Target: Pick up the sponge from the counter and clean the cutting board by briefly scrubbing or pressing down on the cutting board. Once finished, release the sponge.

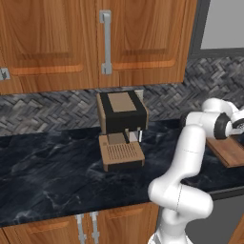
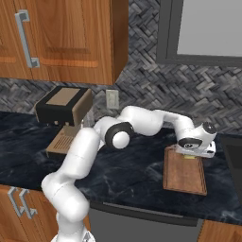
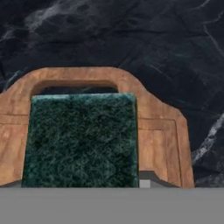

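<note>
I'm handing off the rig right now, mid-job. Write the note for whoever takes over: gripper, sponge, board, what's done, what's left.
Gripper: low over the far, handle end of the flat reddish-brown wooden cutting board; jaws hidden, state unclear.
Small yellow sponge with dark green scrubbing layer: green face to the hand camera, over the board's handle end, a yellow sliver below the hand. Grip unconfirmed.
Board lies on the black marble-look counter.
Done: sponge brought to the board.
Left: confirm scrubbing, release.
</note>
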